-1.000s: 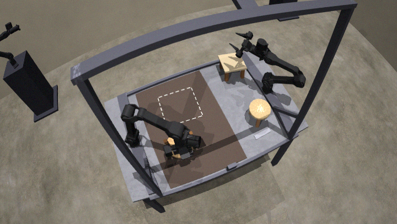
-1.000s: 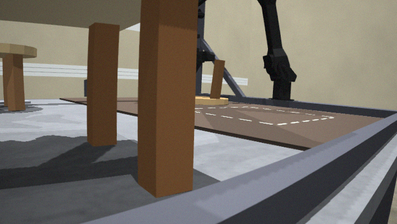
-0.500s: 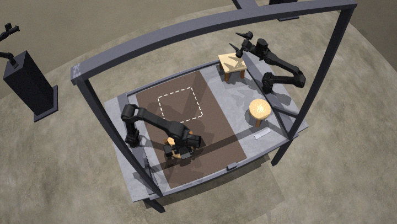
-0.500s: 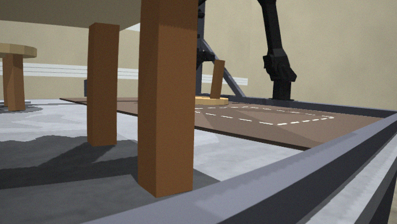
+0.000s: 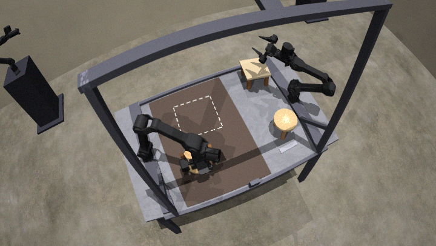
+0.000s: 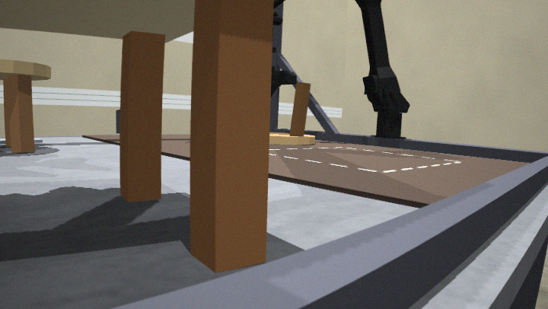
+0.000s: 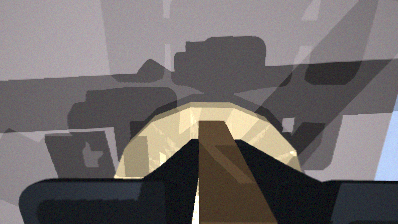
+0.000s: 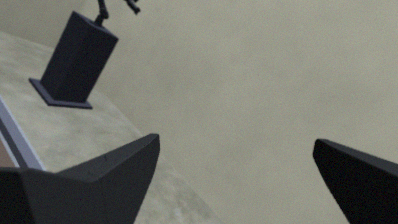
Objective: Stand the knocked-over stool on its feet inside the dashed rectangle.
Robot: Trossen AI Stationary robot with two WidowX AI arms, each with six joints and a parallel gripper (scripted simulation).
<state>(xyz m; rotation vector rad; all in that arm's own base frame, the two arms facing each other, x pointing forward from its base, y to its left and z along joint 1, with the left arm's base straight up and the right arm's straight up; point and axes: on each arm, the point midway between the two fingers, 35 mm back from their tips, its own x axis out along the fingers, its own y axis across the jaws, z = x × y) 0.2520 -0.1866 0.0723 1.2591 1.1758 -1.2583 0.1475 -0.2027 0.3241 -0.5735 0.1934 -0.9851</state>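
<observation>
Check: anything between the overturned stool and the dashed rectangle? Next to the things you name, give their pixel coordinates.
Nothing visible stands on the brown mat point(image 5: 244, 159) point(image 6: 345, 184) between the overturned stool point(image 5: 194, 169) point(image 6: 303, 139) point(image 7: 260, 125) and the dashed rectangle point(image 5: 215, 111) point(image 6: 370, 169); the left arm point(image 5: 171, 131) does reach over that gap.

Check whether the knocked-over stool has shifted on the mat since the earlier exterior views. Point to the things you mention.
No visible shift: the stool point(image 6: 300, 109) sits just beyond the dashed rectangle point(image 6: 339, 166), its leg beside the same diagonal brace point(image 6: 324, 116).
</observation>
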